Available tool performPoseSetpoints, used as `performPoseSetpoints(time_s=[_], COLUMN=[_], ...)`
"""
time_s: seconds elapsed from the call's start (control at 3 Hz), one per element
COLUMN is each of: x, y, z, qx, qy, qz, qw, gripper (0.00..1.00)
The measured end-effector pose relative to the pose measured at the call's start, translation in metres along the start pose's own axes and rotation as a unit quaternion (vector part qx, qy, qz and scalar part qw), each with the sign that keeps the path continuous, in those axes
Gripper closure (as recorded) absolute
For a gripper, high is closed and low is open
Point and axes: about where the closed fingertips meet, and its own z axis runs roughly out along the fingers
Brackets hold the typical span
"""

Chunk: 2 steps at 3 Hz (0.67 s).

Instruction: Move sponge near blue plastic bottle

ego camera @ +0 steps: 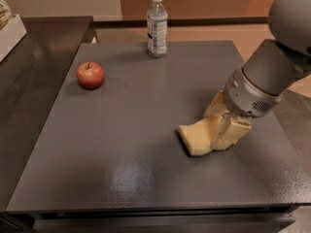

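So the sponge (pixel 197 137) sits well apart from the blue plastic bottle (pixel 157 25), nearer the camera. The gripper (pixel 224 130) is down at the sponge's end away from the bottle, can't tell if it's clamped. I'd grip firmly, lift, and stop short so the bottle doesn't tip.

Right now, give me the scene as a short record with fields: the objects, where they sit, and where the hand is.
sponge: pale yellow, on the table, right of centre, toward the camera
blue plastic bottle: upright, capped, at the far edge
apple: red, on the left in the view, alone
hand: down at the sponge's right end
task state: sponge not yet near the bottle
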Motion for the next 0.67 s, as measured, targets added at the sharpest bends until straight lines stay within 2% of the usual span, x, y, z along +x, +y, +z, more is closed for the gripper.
performPoseSetpoints(time_s=[0.33, 0.67], x=[-0.013, -0.031], y=[-0.020, -0.057], z=[-0.020, -0.047], qx=[0.030, 0.076], qy=[0.000, -0.001], qz=[0.010, 0.032], qw=[0.9995, 0.9966], gripper=[0.87, 1.00])
